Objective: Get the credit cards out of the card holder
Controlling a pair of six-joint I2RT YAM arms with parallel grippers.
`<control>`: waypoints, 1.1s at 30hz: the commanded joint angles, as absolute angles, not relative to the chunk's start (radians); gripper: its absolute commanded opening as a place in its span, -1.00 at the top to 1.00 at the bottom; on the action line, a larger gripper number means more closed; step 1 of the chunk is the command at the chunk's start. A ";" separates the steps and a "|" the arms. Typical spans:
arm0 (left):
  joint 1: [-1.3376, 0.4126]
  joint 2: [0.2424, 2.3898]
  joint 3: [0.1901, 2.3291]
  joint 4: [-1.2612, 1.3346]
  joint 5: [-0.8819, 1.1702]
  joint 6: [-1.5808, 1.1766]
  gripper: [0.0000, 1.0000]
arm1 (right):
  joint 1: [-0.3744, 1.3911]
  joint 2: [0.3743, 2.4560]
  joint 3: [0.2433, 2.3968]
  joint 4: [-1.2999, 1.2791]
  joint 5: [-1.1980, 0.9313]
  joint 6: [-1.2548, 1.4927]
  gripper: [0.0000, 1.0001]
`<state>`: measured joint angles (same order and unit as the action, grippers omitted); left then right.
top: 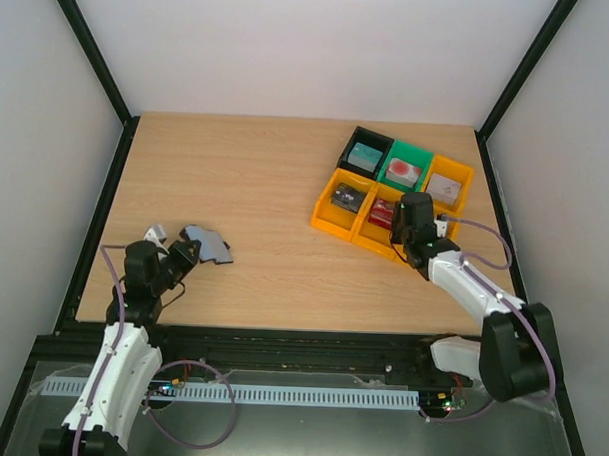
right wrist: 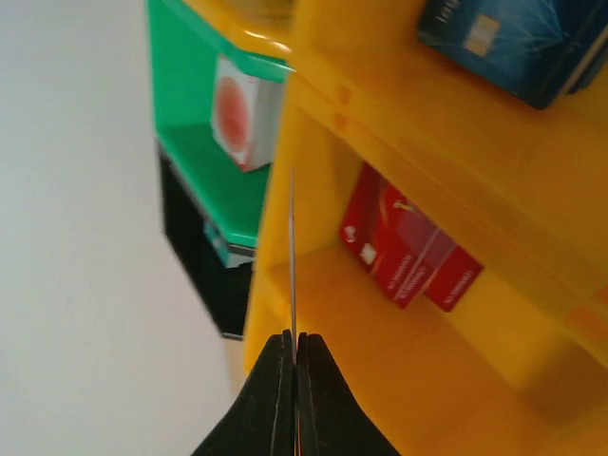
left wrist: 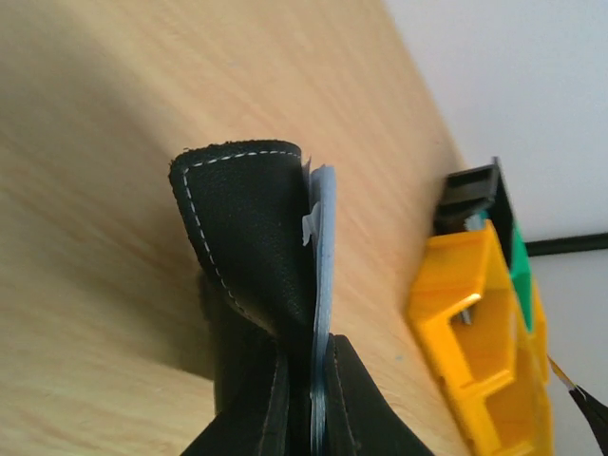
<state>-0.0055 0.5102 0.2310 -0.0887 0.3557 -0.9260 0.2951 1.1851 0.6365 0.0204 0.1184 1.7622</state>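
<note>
My left gripper (top: 187, 252) is shut on the card holder (top: 210, 244), a black folding wallet held just above the table at the near left. In the left wrist view the fingertips (left wrist: 353, 380) pinch its lower edge; the black flap (left wrist: 252, 223) curls left and a blue-grey inner face (left wrist: 324, 237) stands edge-on. My right gripper (top: 415, 214) hangs over a yellow bin (top: 376, 237). It is shut (right wrist: 294, 337) on a thin card (right wrist: 292, 252) seen edge-on. Red credit cards (right wrist: 408, 249) lie flat in that bin and also show in the top view (top: 383, 213).
A cluster of bins stands at the back right: black (top: 355, 142) with a teal block, green (top: 419, 153) with a pink-red block, yellow (top: 464, 170) with a grey block, and yellow (top: 328, 213) with dark cards (right wrist: 499, 38). The bins' yellow wall (left wrist: 456, 285) lies to the right of the wallet.
</note>
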 commanded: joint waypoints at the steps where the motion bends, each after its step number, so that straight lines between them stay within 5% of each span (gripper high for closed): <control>1: 0.001 0.455 0.197 -0.166 0.280 -0.918 0.95 | 0.301 1.272 0.681 0.058 0.119 1.834 0.97; 29: 0.018 0.409 0.162 -0.192 0.217 -0.945 0.95 | 0.301 1.631 0.847 0.086 0.319 1.964 0.97; 31: 0.018 0.411 0.163 -0.192 0.218 -0.946 0.95 | 0.301 1.643 0.861 0.076 0.326 1.955 0.85; 33: 0.020 0.412 0.163 -0.191 0.217 -0.946 0.95 | 0.301 1.650 0.869 0.062 0.320 1.953 0.46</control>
